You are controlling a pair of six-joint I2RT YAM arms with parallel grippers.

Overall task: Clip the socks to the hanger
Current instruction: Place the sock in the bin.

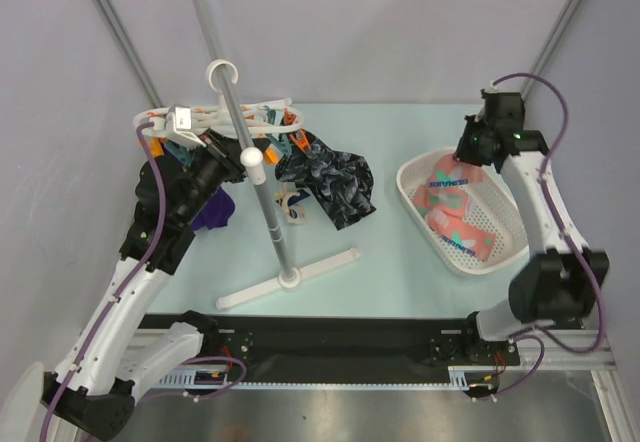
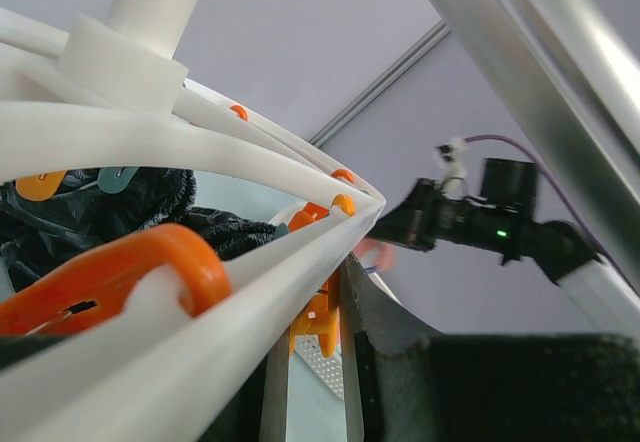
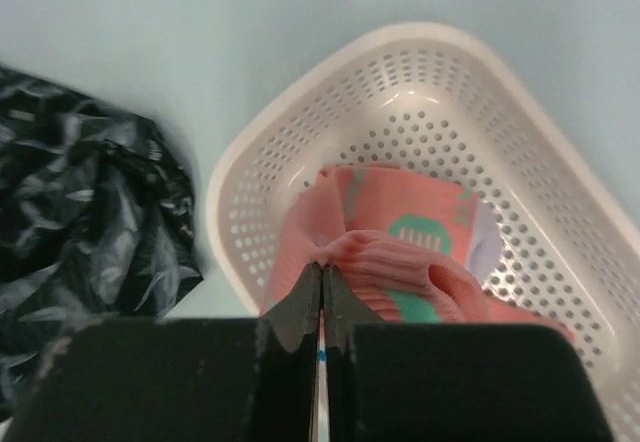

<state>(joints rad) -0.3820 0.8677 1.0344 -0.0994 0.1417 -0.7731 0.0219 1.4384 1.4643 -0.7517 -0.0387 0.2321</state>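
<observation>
The white hanger (image 1: pixel 262 112) with orange and teal clips hangs on the grey pole stand (image 1: pixel 268 212). My left gripper (image 1: pixel 233 159) is right of the hanger's middle. In the left wrist view its fingers (image 2: pixel 352 362) close round an orange clip (image 2: pixel 322 324) under the white frame (image 2: pixel 250 272). A black-grey marbled sock (image 1: pixel 330 182) hangs from the hanger's right side. A purple sock (image 1: pixel 214 212) lies below my left arm. My right gripper (image 1: pixel 468 165) is above the basket, shut on the cuff of a salmon-pink sock (image 3: pixel 400 262). More pink sock fabric (image 1: pixel 455 217) lies in the basket.
The white mesh basket (image 1: pixel 507 224) stands at the right of the pale table. The stand's white cross base (image 1: pixel 290 278) lies at the table's front middle. A small white-and-dark item (image 1: pixel 292 205) lies by the pole. The marbled sock also shows in the right wrist view (image 3: pixel 90 212).
</observation>
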